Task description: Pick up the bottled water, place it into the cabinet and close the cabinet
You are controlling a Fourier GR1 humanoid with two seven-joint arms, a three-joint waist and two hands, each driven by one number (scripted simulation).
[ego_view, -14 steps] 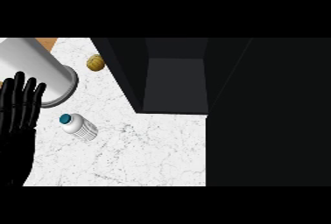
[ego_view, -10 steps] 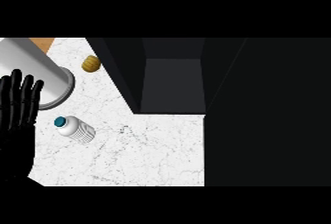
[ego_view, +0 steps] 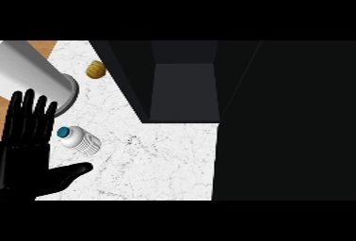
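A small clear water bottle (ego_view: 80,140) with a blue cap stands on the white marble counter (ego_view: 160,160), left of centre. My left hand (ego_view: 28,146) shows at the left edge, open with fingers straight and thumb spread, just left of the bottle and apart from it. The dark cabinet (ego_view: 184,87) stands open at the top centre, its inside empty and shadowed. Its open door (ego_view: 285,122) fills the right side as a dark panel. My right hand does not show.
A large grey metal cylinder (ego_view: 35,75) lies at the upper left, next to my left hand's fingertips. A small yellow-brown item (ego_view: 95,69) rests on the counter beside the cabinet's left wall. A wooden surface (ego_view: 43,47) shows at the top left corner.
The whole scene has slid left and down in view. My left hand now shows more, with the thumb spread out below the bottle.
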